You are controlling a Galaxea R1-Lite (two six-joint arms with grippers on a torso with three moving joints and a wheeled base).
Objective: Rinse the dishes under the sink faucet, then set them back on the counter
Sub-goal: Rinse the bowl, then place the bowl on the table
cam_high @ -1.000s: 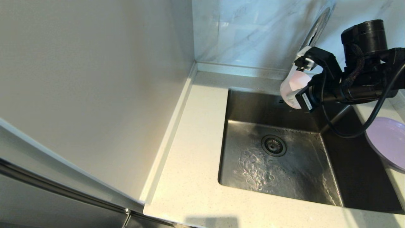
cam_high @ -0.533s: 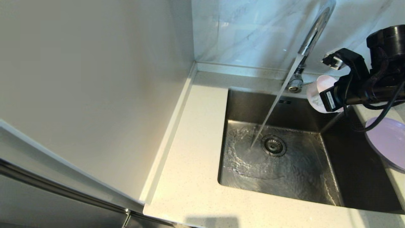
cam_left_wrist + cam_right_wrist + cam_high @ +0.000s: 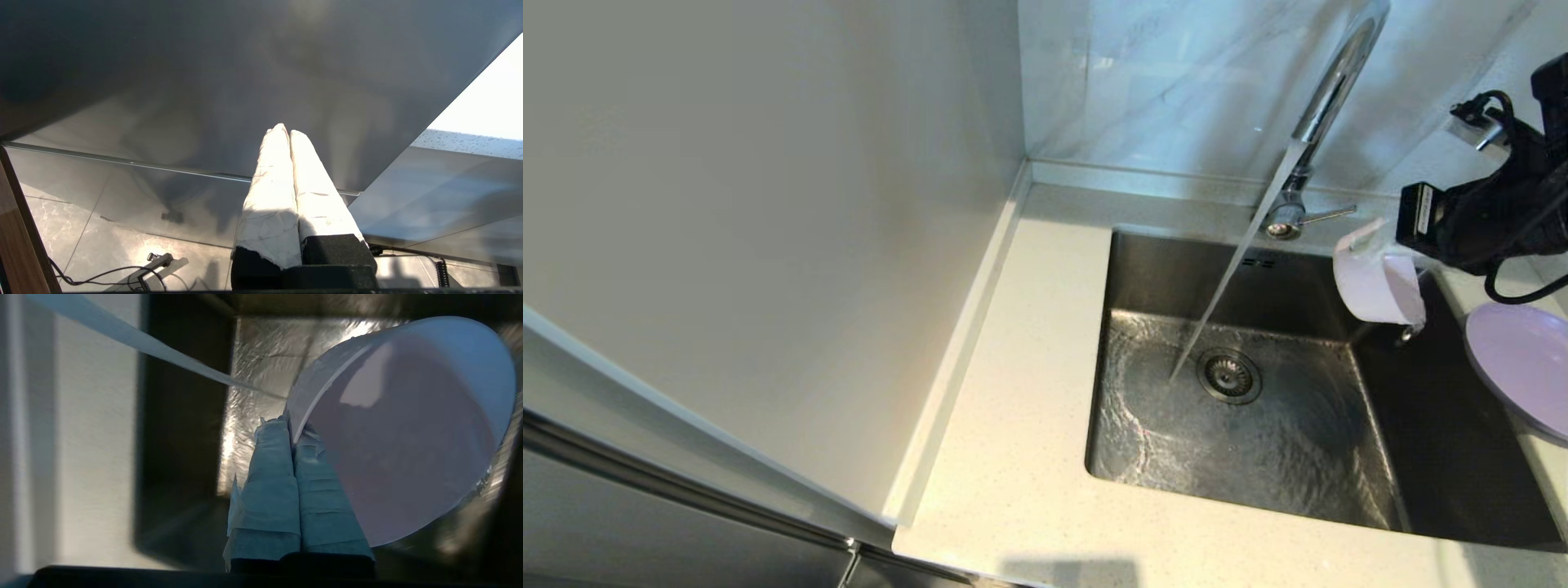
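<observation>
My right gripper [image 3: 1372,241] is shut on the rim of the pale pink bowl [image 3: 1379,286], which it holds tipped over the sink's right side. In the right wrist view its taped fingertips [image 3: 288,424] pinch the bowl's [image 3: 408,428] edge, one inside and one outside. The faucet [image 3: 1327,90] runs, and its stream [image 3: 1225,286] falls clear of the bowl beside the drain [image 3: 1229,376]. The lilac plate [image 3: 1519,367] lies on the counter right of the sink [image 3: 1168,269]. My left gripper [image 3: 284,130] hangs above counter height, shut and empty.
The faucet's lever [image 3: 1327,215] points right, close to the held bowl. A cream counter [image 3: 1029,367] stretches left of the sink up to a tall pale side panel [image 3: 768,204]. Marble-veined wall tiles [image 3: 1160,82] stand behind.
My right gripper has carried the bowl rightward out from under the faucet and tipped it lower. The stream now falls straight into the basin.
</observation>
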